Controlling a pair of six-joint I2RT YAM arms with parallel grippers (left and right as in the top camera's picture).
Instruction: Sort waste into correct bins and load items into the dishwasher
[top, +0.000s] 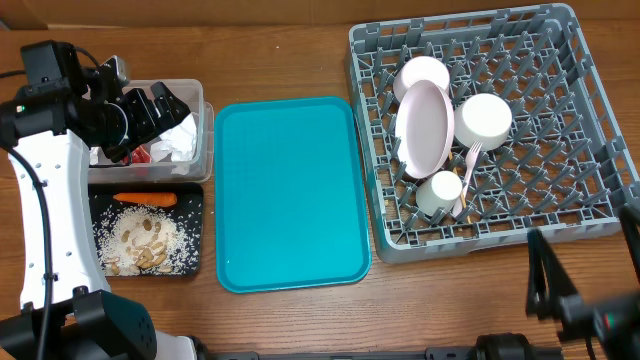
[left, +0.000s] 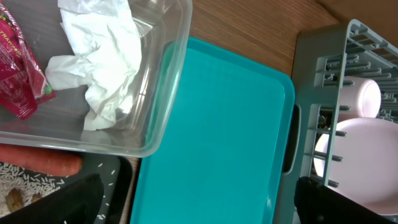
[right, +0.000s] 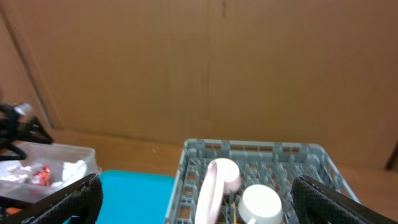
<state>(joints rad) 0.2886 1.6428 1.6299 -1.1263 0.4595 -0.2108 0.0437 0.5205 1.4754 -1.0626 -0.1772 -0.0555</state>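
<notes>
My left gripper (top: 165, 110) hangs spread wide over the clear tub (top: 205, 140) at the table's left edge, with napkins (top: 183, 140) and the red wrapper (left: 22, 74) inside. Beside it the black tray (top: 195, 230) holds the carrot (top: 145, 199) and crumbs (top: 140, 245). The teal tray (top: 290, 195) lies mid-table. The dish rack (top: 590, 120) by the right edge carries the plate (top: 425, 125), bowls (top: 484, 120), cup (top: 438, 192) and fork (top: 470, 165). My right gripper (top: 585, 262) hovers at the front edge, jaws spread

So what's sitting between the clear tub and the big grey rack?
Only the teal tray, nothing on it; the overhead view shows it between clear tub and grey rack.
</notes>
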